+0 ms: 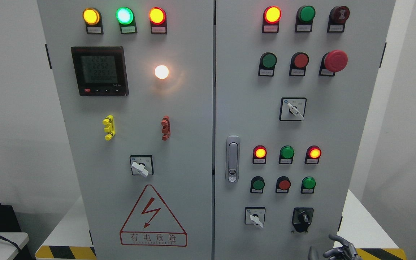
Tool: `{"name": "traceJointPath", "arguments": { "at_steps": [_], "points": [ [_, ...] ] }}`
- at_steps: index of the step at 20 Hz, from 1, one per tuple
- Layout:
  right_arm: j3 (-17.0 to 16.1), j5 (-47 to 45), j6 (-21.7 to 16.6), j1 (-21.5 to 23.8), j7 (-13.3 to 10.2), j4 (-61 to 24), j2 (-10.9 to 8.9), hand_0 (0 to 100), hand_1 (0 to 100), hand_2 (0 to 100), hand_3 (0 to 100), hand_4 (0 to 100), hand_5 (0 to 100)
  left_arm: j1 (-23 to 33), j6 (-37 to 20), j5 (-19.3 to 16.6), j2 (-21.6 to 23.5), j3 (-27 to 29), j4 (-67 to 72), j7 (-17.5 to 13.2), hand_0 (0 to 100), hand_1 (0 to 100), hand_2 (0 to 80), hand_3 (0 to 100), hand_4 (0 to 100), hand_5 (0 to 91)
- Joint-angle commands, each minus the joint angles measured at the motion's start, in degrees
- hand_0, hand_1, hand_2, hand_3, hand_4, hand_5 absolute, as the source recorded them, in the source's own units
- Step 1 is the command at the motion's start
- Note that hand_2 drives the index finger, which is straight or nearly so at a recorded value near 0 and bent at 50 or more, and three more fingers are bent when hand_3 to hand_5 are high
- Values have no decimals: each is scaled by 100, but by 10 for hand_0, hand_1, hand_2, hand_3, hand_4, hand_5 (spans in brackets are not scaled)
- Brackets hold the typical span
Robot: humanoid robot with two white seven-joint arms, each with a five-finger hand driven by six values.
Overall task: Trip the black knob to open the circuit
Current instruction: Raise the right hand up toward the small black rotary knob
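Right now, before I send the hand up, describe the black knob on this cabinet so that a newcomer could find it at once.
Look at the grey cabinet's right door, then its bottom row, just above the right hand. Two rotary switches sit there; the black knob is the right one. Its plate and handle are all black, while the switch to its left has a white handle on a white plate.

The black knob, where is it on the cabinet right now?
In the head view, the black knob sits low on the right door, right of a white selector switch, with the right hand just below it.
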Motion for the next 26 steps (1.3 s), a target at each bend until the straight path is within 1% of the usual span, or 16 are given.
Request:
{"name": "traceJointPath", "arguments": {
  "at_steps": [1,5,8,10,13,26],
  "points": [
    [204,1,50,-213,-4,291,180,264,778,352,709,764,900,-44,2,-185,-8,0,0,1,120,389,0,0,0,0],
    [275,1,76,-266,-12,308,206,281,779,357,708,762,896,-44,2,-185,-8,0,0,1,120,389,0,0,0,0],
    [283,1,243,-354,-21,308,259,288,779,366,710,761,893,-44,2,-185,1,0,0,1,120,389,0,0,0,0],
    [266,1,252,-415,-30,335,268,291,779,367,710,760,893,-44,2,-193,1,0,0,1,120,389,0,0,0,0],
    [257,1,252,-415,-118,379,268,291,777,368,710,760,891,-44,2,-185,1,0,0,1,120,389,0,0,0,0],
    [248,1,261,-477,-127,493,285,303,774,390,711,761,891,-44,2,-185,1,0,0,1,120,389,0,0,0,0]
  ]
}}
